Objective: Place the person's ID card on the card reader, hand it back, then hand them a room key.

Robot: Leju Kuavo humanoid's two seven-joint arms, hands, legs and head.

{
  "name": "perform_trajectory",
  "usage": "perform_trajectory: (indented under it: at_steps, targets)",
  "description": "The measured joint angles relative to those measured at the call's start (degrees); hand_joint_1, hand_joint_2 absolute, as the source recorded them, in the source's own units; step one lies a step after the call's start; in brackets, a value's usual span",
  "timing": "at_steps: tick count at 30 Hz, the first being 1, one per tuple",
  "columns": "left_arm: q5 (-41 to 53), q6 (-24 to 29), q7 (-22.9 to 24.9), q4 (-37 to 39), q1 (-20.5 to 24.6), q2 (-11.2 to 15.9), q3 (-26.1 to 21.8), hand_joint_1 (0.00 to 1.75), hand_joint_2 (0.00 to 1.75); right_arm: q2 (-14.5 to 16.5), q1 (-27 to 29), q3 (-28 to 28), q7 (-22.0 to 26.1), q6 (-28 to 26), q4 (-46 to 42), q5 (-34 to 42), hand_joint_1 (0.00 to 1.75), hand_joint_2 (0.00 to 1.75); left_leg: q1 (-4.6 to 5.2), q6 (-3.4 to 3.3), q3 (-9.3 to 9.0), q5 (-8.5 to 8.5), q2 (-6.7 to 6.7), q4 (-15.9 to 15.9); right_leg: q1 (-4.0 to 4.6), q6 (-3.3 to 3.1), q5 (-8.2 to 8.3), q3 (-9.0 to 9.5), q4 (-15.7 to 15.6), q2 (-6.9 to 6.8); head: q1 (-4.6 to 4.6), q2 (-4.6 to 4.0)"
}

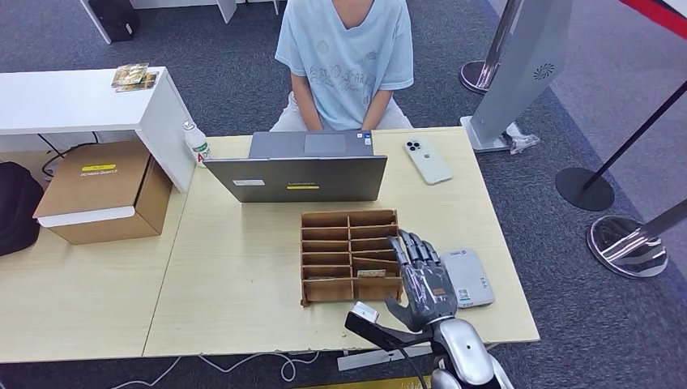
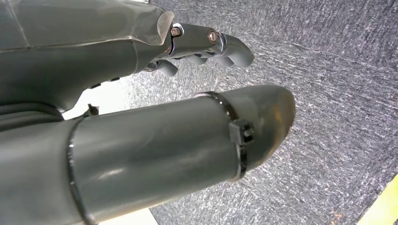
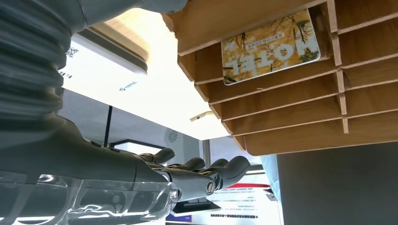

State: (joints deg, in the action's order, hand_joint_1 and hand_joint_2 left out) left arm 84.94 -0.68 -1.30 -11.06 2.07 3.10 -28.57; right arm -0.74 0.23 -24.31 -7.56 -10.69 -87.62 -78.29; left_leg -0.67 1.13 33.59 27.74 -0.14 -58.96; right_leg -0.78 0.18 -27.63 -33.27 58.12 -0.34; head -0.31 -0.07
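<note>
Room key card point(image 3: 271, 48): glossy rectangular card with rounded corners, yellow autumn-foliage print, white "HOTEL" lettering. It stands upright in a slot of the wooden card rack point(image 1: 350, 255); in the head view it shows as a small edge in a lower right compartment point(image 1: 372, 273).

Rack: thin brown plywood, open-fronted grid of shallow horizontal slots split by one vertical divider, matte, laser-cut look. It sits on the pale wood-laminate table point(image 1: 243, 275), just in front of the grey laptop point(image 1: 296, 177).

Right hand point(image 1: 422, 274): dark grey segmented fingers, clear plastic back plate, silver forearm. Fingers extended and slightly apart, nothing in them, hovering at the rack's right edge with fingertips near the lower right compartments; contact cannot be told. In the right wrist view the fingers point(image 3: 220, 169) lie straight, well short of the card.

Card reader point(image 1: 469, 277): flat light-grey rounded slab, directly right of the rack, partly under the hand.

Left hand point(image 2: 206, 47): smooth grey thumb with a cable tie, fingers extended, holding nothing, above grey carpet.

White phone point(image 1: 427, 160) lies right of the laptop. A person in a light blue T-shirt point(image 1: 347, 57) sits behind the laptop.
</note>
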Motion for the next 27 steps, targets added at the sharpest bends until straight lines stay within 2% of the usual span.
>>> perform_trajectory:
  at_steps: [3,9,22,27]
  targets:
    - [0.0,0.0,0.0,0.0,0.0,0.0,0.1,0.0,0.0,0.0,-0.2,-0.2,0.0,-0.1,0.0,0.0,0.2,1.75,0.0,0.0,0.0,0.0,0.0,0.0,0.0,0.0,0.0,0.0,0.0,0.0,0.0,0.0]
    - [0.0,0.0,0.0,0.0,0.0,0.0,0.1,0.0,0.0,0.0,-0.7,-0.7,0.1,-0.1,0.0,0.1,0.18,1.75,0.0,0.0,0.0,0.0,0.0,0.0,0.0,0.0,0.0,0.0,0.0,0.0,0.0,0.0]
    - [0.0,0.0,0.0,0.0,0.0,0.0,0.1,0.0,0.0,0.0,-1.6,-1.1,0.5,0.0,0.3,0.9,0.43,1.75,0.0,0.0,0.0,0.0,0.0,0.0,0.0,0.0,0.0,0.0,0.0,0.0,0.0,0.0]
    - [0.0,-0.1,0.0,0.0,0.0,0.0,0.1,0.0,0.0,0.0,-1.7,-1.6,0.6,0.0,0.3,1.1,0.35,1.75,0.0,0.01,0.0,-0.01,0.0,0.0,0.0,0.0,0.0,0.0,0.0,0.0,0.01,0.0]
